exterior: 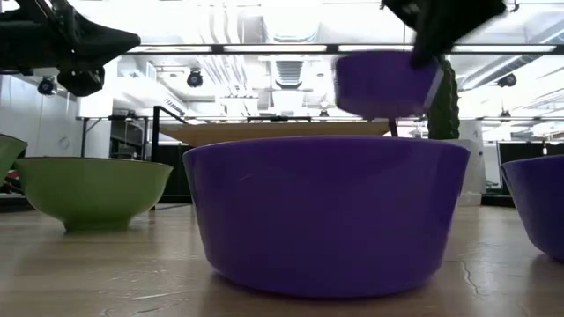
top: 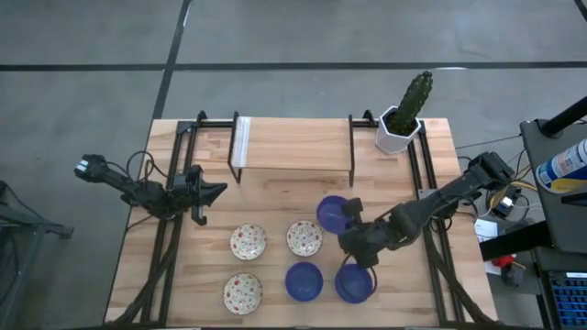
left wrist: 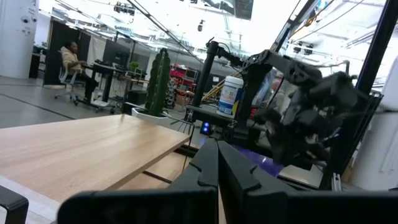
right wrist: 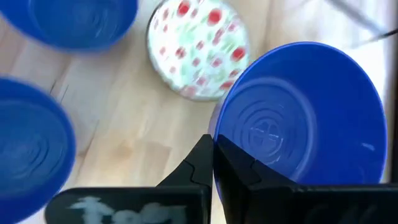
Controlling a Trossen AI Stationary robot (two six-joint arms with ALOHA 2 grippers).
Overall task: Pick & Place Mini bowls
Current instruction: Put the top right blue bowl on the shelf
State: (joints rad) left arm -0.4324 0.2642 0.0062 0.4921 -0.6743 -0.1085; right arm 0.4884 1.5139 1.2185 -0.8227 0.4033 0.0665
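Three cream speckled mini bowls (top: 248, 241) (top: 304, 237) (top: 243, 291) rest on their bases on the wooden table. Two blue mini bowls (top: 304, 280) (top: 354, 282) stand near the front edge. A third blue bowl (top: 330, 213) hangs above the table, seen raised in the low view (exterior: 383, 84). My right gripper (top: 351, 223) is shut on it. My left gripper (top: 220, 192) waits shut over the table's left side, touching nothing. My right gripper pinches the blue bowl's rim (right wrist: 219, 138) at one spot, one finger inside the bowl and one outside. The fingers (right wrist: 200, 163) come slanting down from the table's right side. The bowl (right wrist: 305, 118) is lifted clear of the table and tilted.
A white hexagonal pot with a cactus (top: 401, 128) stands at the far right corner. A raised wooden shelf on black frames (top: 293, 142) spans the table's far part. Black rails (top: 170, 238) run along both sides. Bare wood lies left of the speckled bowls.
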